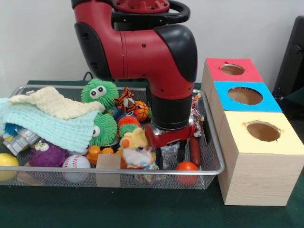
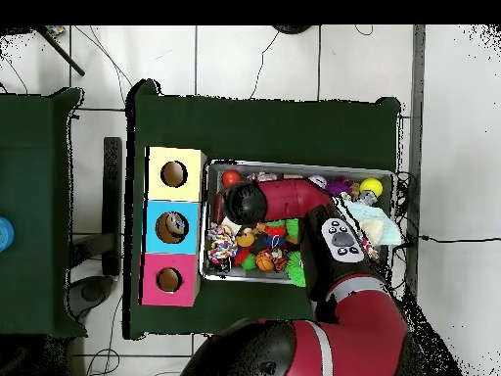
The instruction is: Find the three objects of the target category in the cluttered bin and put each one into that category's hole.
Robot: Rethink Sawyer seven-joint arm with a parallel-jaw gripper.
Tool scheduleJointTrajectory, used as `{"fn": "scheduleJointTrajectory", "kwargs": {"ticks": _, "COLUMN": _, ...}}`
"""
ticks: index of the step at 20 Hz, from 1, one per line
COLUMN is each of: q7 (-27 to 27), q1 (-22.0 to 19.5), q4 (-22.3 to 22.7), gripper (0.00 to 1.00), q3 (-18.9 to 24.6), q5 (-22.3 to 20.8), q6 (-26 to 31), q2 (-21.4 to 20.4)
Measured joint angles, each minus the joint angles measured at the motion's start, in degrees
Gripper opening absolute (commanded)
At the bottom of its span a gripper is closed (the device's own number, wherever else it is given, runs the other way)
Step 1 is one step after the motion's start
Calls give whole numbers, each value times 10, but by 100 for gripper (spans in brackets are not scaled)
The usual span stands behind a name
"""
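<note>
Toys are being held in a wire mesh bin (image 1: 209,172) occupying the left and centre of the front view, on a green-covered counter (image 1: 156,211). Included are two green googly-eyed fuzzy balls (image 1: 99,91), a tiger figure (image 1: 126,100), a small basketball (image 1: 141,110), a baseball (image 1: 76,163), a purple fuzzy ball (image 1: 47,154), a yellow ball (image 1: 8,161) and an orange ball (image 1: 186,167). The bin's left part is being covered by a light blue cloth (image 1: 45,126) and a cream cloth (image 1: 54,104).

The gripper (image 1: 170,156) is being held low inside the bin, right of centre, with its dark fingers (image 1: 181,151) pointing down among the toys. Whether anything is being gripped cannot be told, but the fingers are parted wide.

Three boxes are being shown in a row at the right, just beside the bin: a red-topped box (image 1: 232,70), a blue-topped box (image 1: 245,96) and a yellow-topped box (image 1: 262,132), each with a round hole in its top. In the overhead view, the bin (image 2: 209,221) is being partly hidden by the red arm (image 2: 333,245).
</note>
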Motion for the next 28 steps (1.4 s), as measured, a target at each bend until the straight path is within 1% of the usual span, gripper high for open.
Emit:
{"fn": "scheduleJointTrajectory", "kwargs": {"ticks": 2, "q7": 0, "q1": 1, "q4": -7, "gripper": 100, "q3": -2, "q5": 0, "q6": 0, "q2": 4}}
{"fn": "scheduleJointTrajectory", "kwargs": {"ticks": 4, "q7": 0, "q1": 3, "q4": -22, "gripper": 100, "q3": -7, "q5": 0, "q6": 0, "q2": 16}}
{"fn": "scheduleJointTrajectory", "kwargs": {"ticks": 7, "q7": 0, "q1": 4, "q4": -30, "gripper": 100, "q3": -12, "q5": 0, "q6": 0, "q2": 26}}
{"fn": "scheduleJointTrajectory", "kwargs": {"ticks": 22, "q7": 0, "q1": 8, "q4": -33, "gripper": 100, "q3": -16, "q5": 1, "q6": 0, "q2": 26}}
{"fn": "scheduleJointTrajectory", "kwargs": {"ticks": 28, "q7": 0, "q1": 14, "q4": -33, "gripper": 100, "q3": -26, "q5": 9, "q6": 0, "q2": 24}}
